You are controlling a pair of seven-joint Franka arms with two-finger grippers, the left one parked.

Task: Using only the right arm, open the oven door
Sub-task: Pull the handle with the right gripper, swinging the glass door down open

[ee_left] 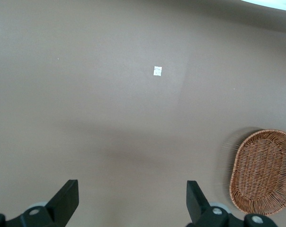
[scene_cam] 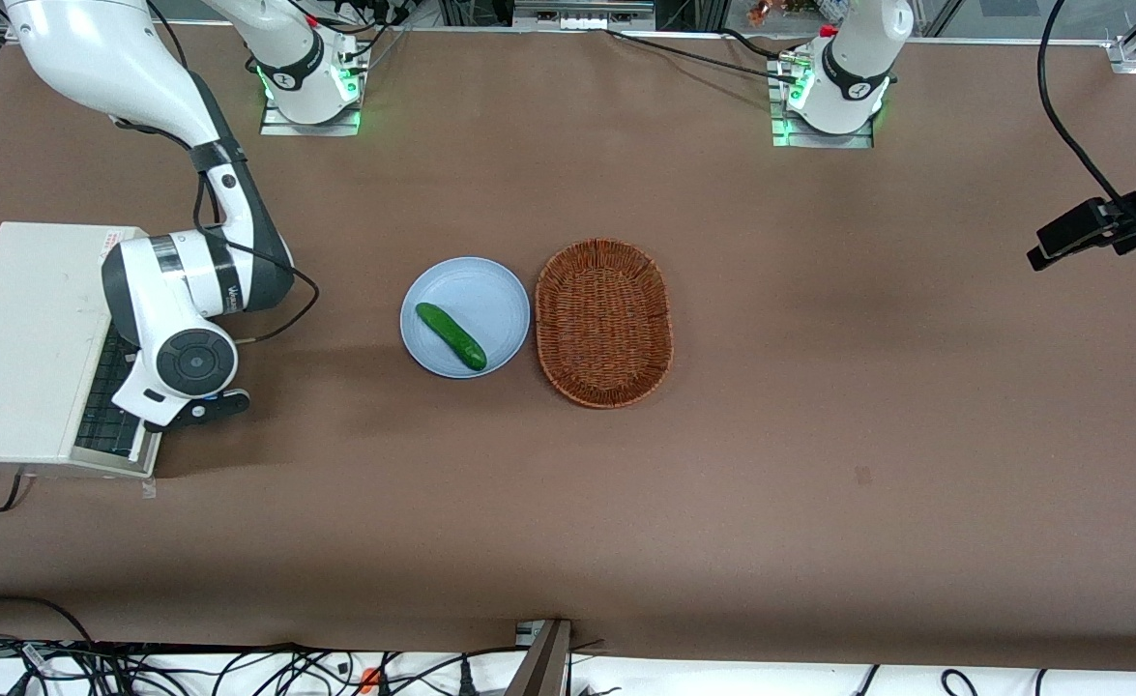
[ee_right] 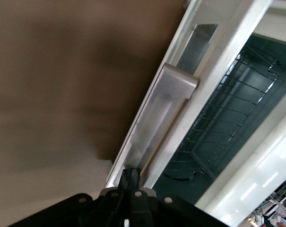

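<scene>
The white oven stands at the working arm's end of the table. Its oven door hangs swung outward from the casing, and the dark inside shows from above. The right arm bends down over the door, and its wrist hides part of the gripper in the front view. In the right wrist view, the gripper is shut with both fingers pressed together. Their tips rest against the long silver bar handle at the door's edge. A wire rack shows through the open gap.
A light blue plate holding a green cucumber lies mid-table, with a wicker basket beside it. The parked arm's black gripper juts in at the other end. A thin cable loops beside the working arm.
</scene>
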